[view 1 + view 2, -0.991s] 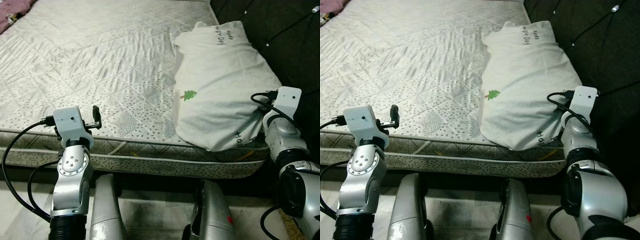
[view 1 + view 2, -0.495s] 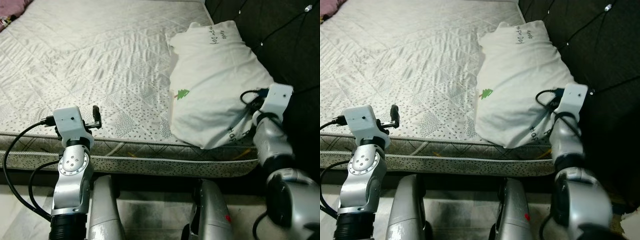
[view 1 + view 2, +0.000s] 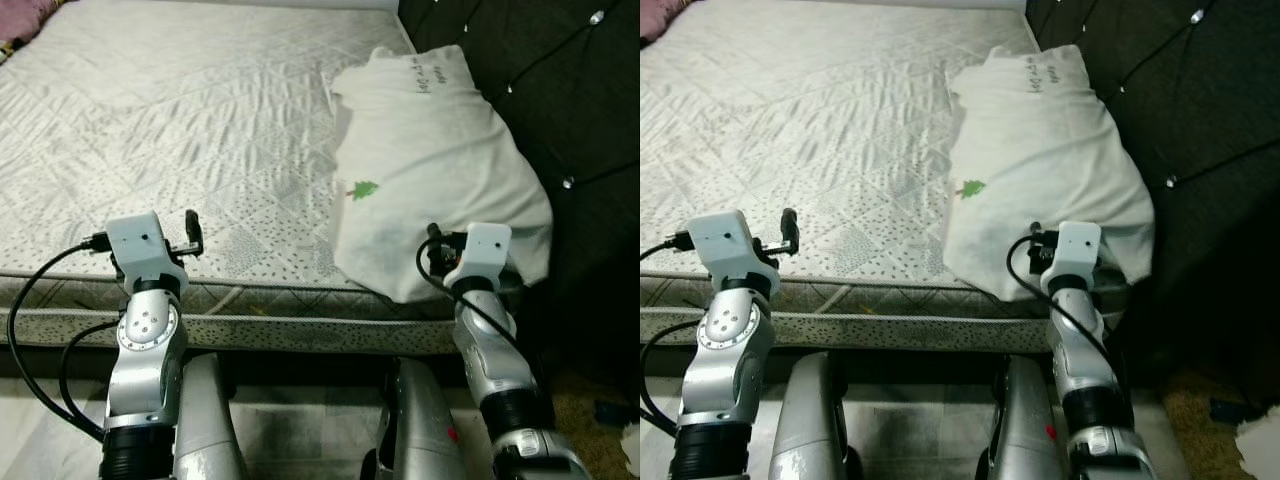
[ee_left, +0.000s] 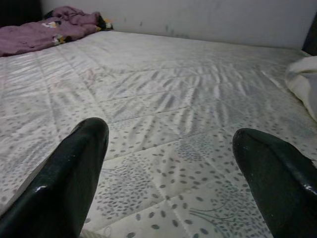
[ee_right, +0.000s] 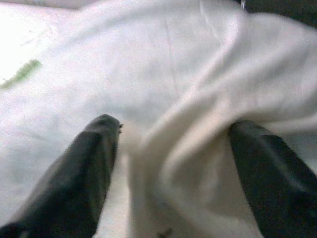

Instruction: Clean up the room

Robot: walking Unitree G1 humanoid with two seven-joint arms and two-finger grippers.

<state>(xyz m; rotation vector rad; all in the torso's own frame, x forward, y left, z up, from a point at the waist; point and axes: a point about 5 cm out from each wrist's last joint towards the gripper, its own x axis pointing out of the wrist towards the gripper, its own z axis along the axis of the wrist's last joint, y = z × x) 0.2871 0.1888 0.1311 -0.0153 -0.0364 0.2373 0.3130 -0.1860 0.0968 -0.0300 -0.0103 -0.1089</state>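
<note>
Right gripper [image 5: 168, 163] was at the near edge of the pillow [image 3: 430, 170], its two black fingers [image 5: 84, 173] spread wide apart with a fold of the white cloth bulging between them; the pads looked close to the cloth, though contact could not be made out. Seen from the head, the right wrist [image 3: 478, 250] sat just in front of the pillow's near corner, where that corner overhung the mattress [image 3: 180, 120] edge.

Left gripper [image 4: 173, 188] was held low over the near left part of the mattress, fingers [image 4: 74, 178] likewise apart, with nothing between them, well apart from the pillow.

The pillow lay on the right side of the mattress, against the dark tufted headboard [image 3: 560, 90]. It was white, wrinkled, with a small green tree mark [image 3: 361, 189] on its left part and handwriting near its far end. The mattress was grey-white, quilted, bare of sheets. A purple bundle of cloth [image 4: 49, 29] lay at its far left corner, by the wall [image 4: 198, 20].
</note>
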